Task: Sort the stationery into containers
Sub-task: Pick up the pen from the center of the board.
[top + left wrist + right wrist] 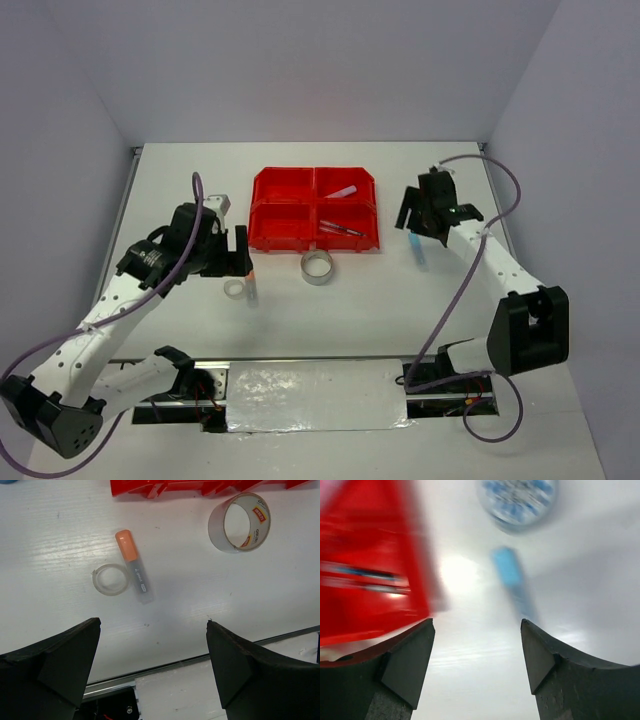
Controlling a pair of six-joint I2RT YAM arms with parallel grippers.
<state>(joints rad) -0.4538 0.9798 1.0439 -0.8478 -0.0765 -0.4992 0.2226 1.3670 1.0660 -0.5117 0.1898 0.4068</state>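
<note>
Left tool (pixel 152 625) hangs released, jaws wide, above the orange-capped marker (pixel 134 565) and the small clear tape ring (pixel 110 579) lying side by side on the bench (pixel 60 540). We judge it is lining up for a pick.

Right tool (pixel 476 622) is also released and empty, beside the red tray (pixel 283 187). A blue marker (pixel 512 577) lies ahead of it, blurred.

The tray's right compartments hold a pale stick (pixel 343 191) and pens (pixel 340 230), apparently sorted by kind. The grey tape ring (pixel 318 267) lies just outside the tray.

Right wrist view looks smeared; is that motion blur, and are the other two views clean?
Right wrist: heavy motion smear across the red tray and blue stick, with bright glare on the table between them. Left wrist: sharp, soft sheen on the table. Top external: sharp, evenly lit.
</note>
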